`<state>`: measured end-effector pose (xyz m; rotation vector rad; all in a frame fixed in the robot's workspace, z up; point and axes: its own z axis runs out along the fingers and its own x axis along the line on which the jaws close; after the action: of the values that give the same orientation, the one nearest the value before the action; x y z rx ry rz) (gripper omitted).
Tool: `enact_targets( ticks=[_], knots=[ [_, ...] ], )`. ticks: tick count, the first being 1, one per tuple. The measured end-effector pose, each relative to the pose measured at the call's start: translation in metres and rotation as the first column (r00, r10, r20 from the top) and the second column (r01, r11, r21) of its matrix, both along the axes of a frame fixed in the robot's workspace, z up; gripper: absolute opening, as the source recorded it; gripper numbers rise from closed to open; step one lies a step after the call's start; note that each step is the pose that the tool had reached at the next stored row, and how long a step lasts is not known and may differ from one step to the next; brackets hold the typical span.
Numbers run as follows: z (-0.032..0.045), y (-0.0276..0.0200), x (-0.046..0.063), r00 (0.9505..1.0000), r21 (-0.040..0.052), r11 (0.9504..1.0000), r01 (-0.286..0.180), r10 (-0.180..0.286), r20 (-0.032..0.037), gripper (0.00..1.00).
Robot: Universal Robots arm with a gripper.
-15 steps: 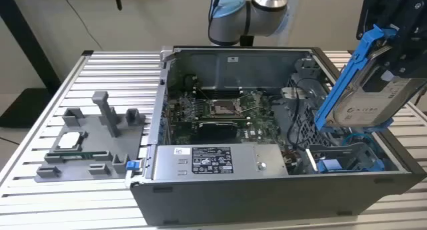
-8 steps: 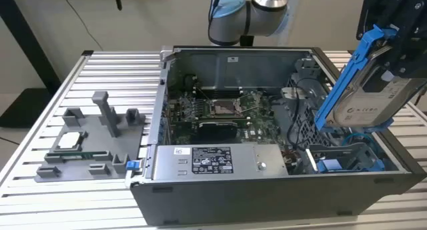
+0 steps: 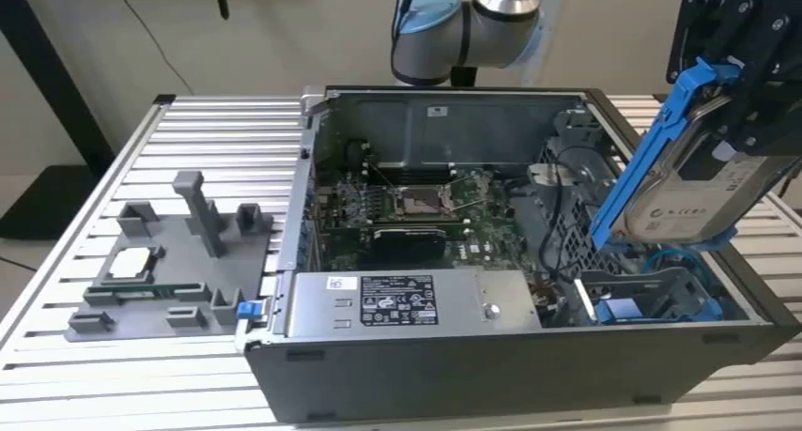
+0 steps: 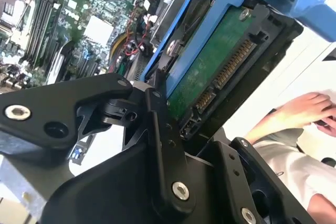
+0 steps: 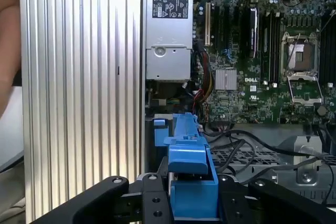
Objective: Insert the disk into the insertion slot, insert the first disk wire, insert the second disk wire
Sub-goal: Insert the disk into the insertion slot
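Hand [image 3: 746, 130], one only, is clamped on the single disk [image 3: 686, 198], holding it tilted in the exterior view's upper right, above the blue bay [image 3: 633, 309] of one open computer case [image 3: 501, 379]. Case and one grey fixture [image 3: 169, 271] sit on a slatted metal table [image 3: 201, 121]; a beige wall [image 3: 288, 37] stands behind.

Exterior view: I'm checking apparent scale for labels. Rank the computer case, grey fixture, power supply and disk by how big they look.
1. computer case
2. grey fixture
3. disk and power supply: these look alike; the disk is lifted, likely nearer the camera, so unranked.
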<state>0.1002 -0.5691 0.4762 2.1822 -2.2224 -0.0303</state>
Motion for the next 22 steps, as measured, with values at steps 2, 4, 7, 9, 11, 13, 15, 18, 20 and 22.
enact_targets(
  ticks=[2, 4, 7, 9, 11, 13, 15, 18, 20, 22],
  knots=[
    [-0.0016, -0.0002, 0.000, 1.0000, -0.0002, 1.0000, 0.000, 0.000, 0.0009, 0.00],
    [-0.0032, -0.0005, 0.000, 1.0000, 0.0000, 1.0000, 0.000, 0.000, 0.0016, 0.00],
    [-0.0059, -0.0009, 0.000, 1.0000, 0.0001, 1.0000, 0.000, 0.000, 0.0024, 0.00],
    [-0.0078, -0.0014, 0.001, 1.0000, 0.0001, 1.0000, 0.000, 0.000, 0.0025, 0.00],
    [-0.0094, -0.0019, 0.001, 1.0000, 0.0001, 1.0000, 0.000, 0.000, 0.0025, 0.00],
    [-0.0109, -0.0025, 0.002, 1.0000, 0.0001, 1.0000, 0.000, 0.000, 0.0025, 0.00],
    [-0.0121, -0.0028, 0.003, 1.0000, 0.0000, 1.0000, 0.000, 0.000, 0.0025, 0.00],
    [-0.0127, -0.0028, 0.003, 1.0000, -0.0003, 1.0000, 0.000, 0.000, 0.0025, 0.00],
    [-0.0129, -0.0028, 0.003, 1.0000, 0.0000, 1.0000, 0.000, 0.000, 0.0025, 0.00],
    [-0.0130, -0.0028, 0.003, 1.0000, 0.0000, 1.0000, 0.000, 0.000, 0.0025, 0.00]
  ],
)
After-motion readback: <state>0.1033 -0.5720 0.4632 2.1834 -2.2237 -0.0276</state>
